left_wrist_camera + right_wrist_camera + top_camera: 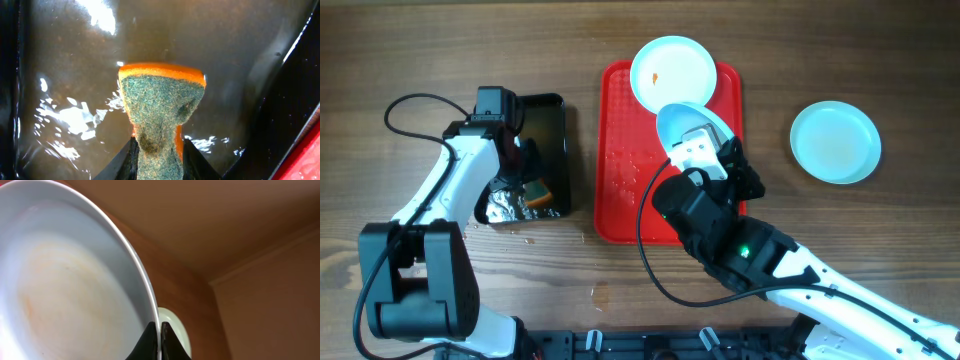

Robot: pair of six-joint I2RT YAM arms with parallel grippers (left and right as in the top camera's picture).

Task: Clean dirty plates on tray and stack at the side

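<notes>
The brown counter (840, 40) is holding a red tray (620, 195), a black tray (548, 125) and two plates (835, 142).

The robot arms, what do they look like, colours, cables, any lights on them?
The left arm has white links with black joints and a black base block. The right arm has a white link and bulky black wrist with a small green light. A black cable loops beside each. The left tool and right tool have tapered black fingers.

Even light, glare on liquid (75, 117)
</notes>
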